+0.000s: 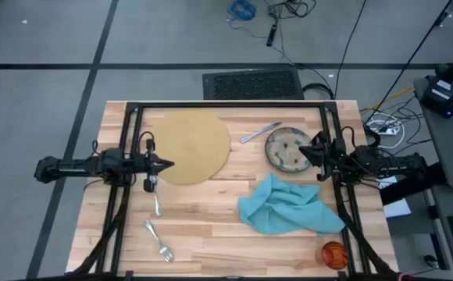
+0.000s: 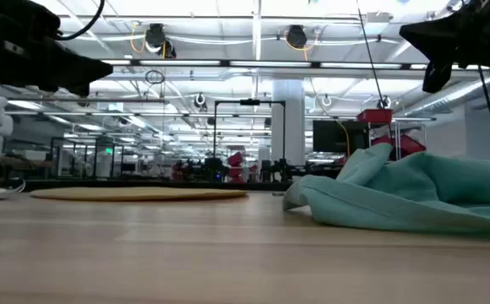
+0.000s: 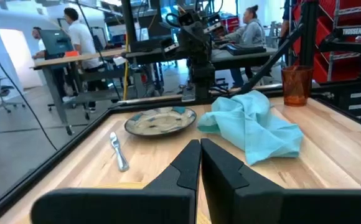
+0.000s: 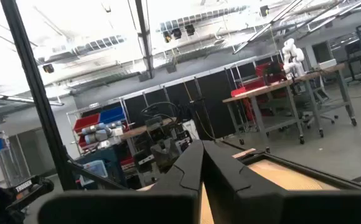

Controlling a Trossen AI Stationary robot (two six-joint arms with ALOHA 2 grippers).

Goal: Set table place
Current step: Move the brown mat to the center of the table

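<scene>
crumpled teal napkin (image 1: 287,206) lies beside the speckled dish (image 1: 287,148); both the left hand (image 1: 166,165) and right hand (image 1: 303,152) hover above the bench (image 1: 211,234), fingers pressed together, empty.

Light wooden counter (image 1: 211,234) with black frame, tan round placemat (image 1: 191,145), speckled grey dish (image 1: 287,148), teal napkin (image 1: 287,204), orange cup (image 1: 333,254), silver fork (image 1: 158,241)

overhead, table-level, two wrist views — all share the table (image 1: 211,226)
</scene>
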